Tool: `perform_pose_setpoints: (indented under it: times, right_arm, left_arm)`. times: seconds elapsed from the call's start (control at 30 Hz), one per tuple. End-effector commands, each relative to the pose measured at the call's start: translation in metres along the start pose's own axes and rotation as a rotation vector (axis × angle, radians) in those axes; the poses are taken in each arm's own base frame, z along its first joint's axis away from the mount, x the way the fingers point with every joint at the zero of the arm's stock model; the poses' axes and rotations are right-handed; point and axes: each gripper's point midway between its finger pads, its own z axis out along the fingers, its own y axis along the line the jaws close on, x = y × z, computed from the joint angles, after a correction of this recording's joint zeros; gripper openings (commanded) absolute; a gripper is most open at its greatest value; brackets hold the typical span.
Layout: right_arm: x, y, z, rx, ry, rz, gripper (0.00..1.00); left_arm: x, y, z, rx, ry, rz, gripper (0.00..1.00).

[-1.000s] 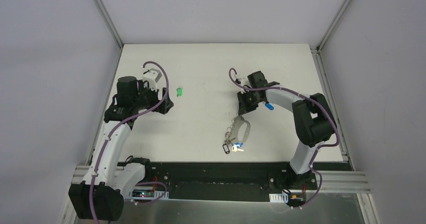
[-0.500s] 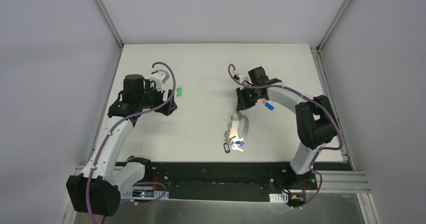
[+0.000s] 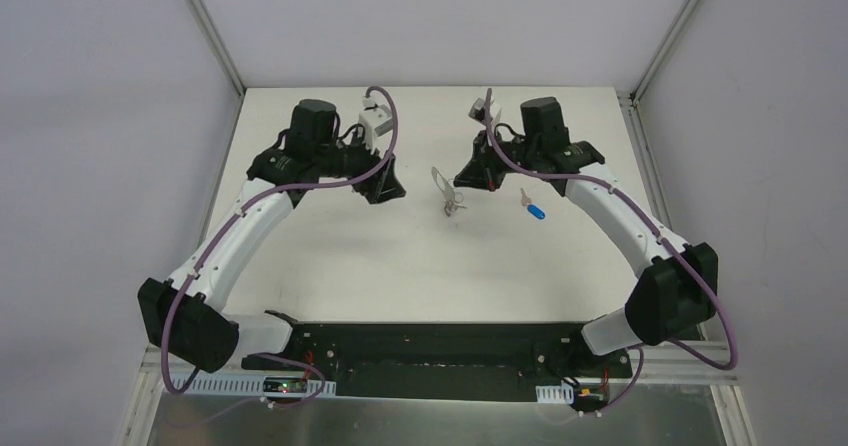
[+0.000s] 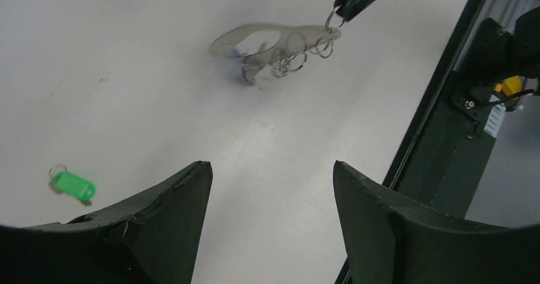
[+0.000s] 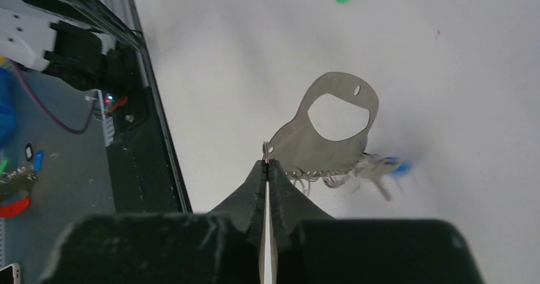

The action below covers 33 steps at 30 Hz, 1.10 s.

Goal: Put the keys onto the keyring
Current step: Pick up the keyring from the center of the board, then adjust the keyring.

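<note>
Centrally placed between the two arms, just left of the right gripper (image 3: 460, 180): keyring (image 3: 442, 184), pinched at its narrow end. Clamped tight there, right fingertips pressed together on the small wire ring (image 5: 265, 148) threaded through the keyring's tip. Long axis slanting out from those fingertips toward the far-left side of the scene, wide end with the oval hole outermost, narrow end innermost. Flat face turned toward the right wrist camera; seen at a shallow angle from the left wrist camera. Along one long side, a dangling row of small rings (image 5: 318, 172), with a blurred blue piece (image 5: 396, 167) among them. Seemingly raised off the table (image 3: 330, 266); contact at the wide end not decidable. Further left, left gripper (image 3: 386, 190), near the keyring yet apart from it, jaws spread wide and holding nothing, keyring ahead of it in the wrist view. On the table beside one left finger, green key (image 4: 74, 186), lying flat, long axis roughly across the left wrist view, a tiny ring at its left tip; hidden under the arm in the top view. Just right of the right gripper and slightly nearer, blue key (image 3: 534, 209), flat on the table, silver blade pointing far-left, blue head near-right, apart from keyring and both grippers.
</note>
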Motion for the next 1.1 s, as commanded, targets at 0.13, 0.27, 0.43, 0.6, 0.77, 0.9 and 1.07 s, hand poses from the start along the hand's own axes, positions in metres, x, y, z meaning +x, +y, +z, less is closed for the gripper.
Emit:
perform_pose_setpoints:
  times: [0.13,0.27,0.43,0.6,0.77,0.9,1.07]
  right_arm:
    - [-0.079,0.079,-0.038,-0.267,-0.164,-0.05,0.0]
    - [-0.089,0.089,-0.044,-0.294,-0.186,-0.021,0.0]
    - [-0.093,0.095,-0.047,-0.32,-0.206,0.021,0.0]
    - [-0.098,0.096,-0.048,-0.325,-0.225,0.04,0.0]
    - [-0.101,0.095,-0.049,-0.334,-0.234,0.085,0.0]
    - [-0.103,0.091,-0.049,-0.342,-0.247,0.111,0.0]
    - [-0.103,0.087,-0.05,-0.335,-0.252,0.114,0.0]
  left_arm:
    - [-0.089,-0.063,0.009,0.248,-0.165,-0.002,0.68]
    - [-0.104,-0.078,0.008,0.328,-0.212,-0.078,0.59]
    - [-0.103,-0.089,0.008,0.4,-0.23,-0.128,0.53]
    - [-0.105,-0.092,0.009,0.424,-0.239,-0.166,0.46]
    - [-0.105,-0.093,0.011,0.443,-0.249,-0.199,0.37]
    - [-0.109,-0.094,0.011,0.457,-0.264,-0.205,0.3]
    - [-0.112,-0.094,0.013,0.468,-0.274,-0.228,0.22]
